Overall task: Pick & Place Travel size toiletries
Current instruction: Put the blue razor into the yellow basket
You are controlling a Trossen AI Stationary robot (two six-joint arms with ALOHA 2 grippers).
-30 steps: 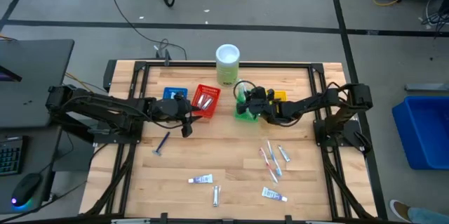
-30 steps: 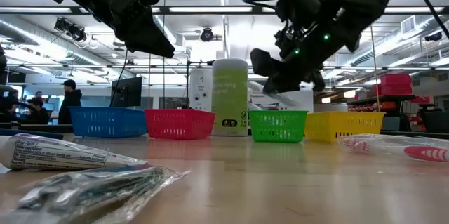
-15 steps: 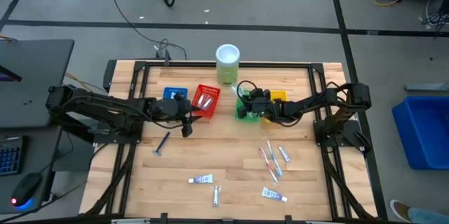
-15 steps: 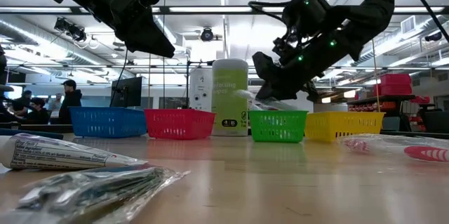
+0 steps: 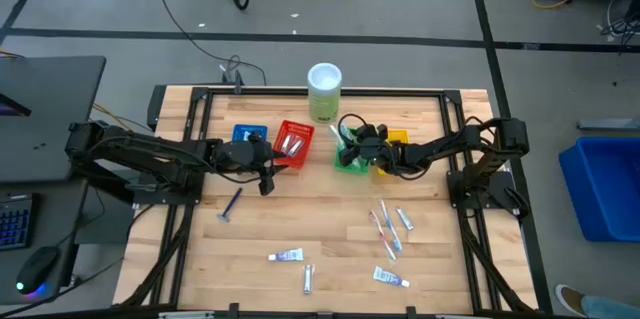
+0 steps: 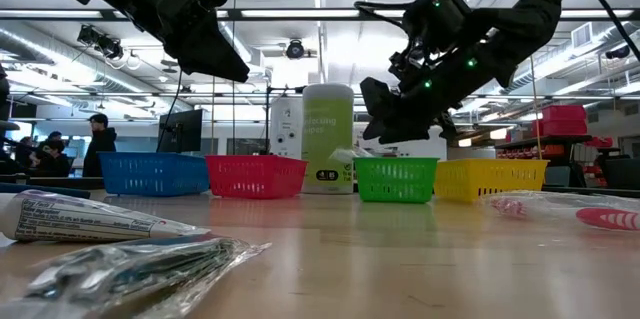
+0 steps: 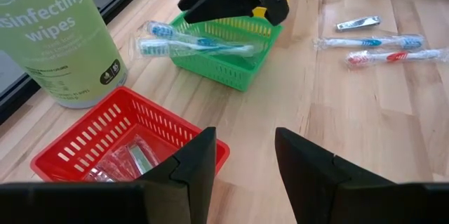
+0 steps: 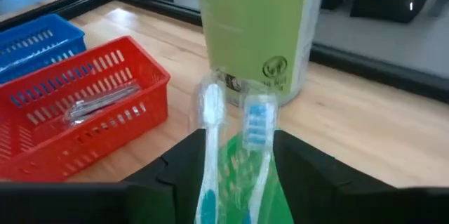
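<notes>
The right claw (image 5: 352, 145) hangs over the green tray (image 7: 228, 55), a packet of two toothbrushes (image 7: 193, 40) lying across the tray's rim between its spread fingers. This looks like the release step; next, the claw must lift clear without dragging the packet out. The left claw (image 7: 242, 157), spread and empty, waits above the red tray (image 5: 294, 143). A wipes canister (image 5: 324, 92) stands close behind. More toiletries (image 5: 389, 229) lie on the surface (image 5: 330, 209).
</notes>
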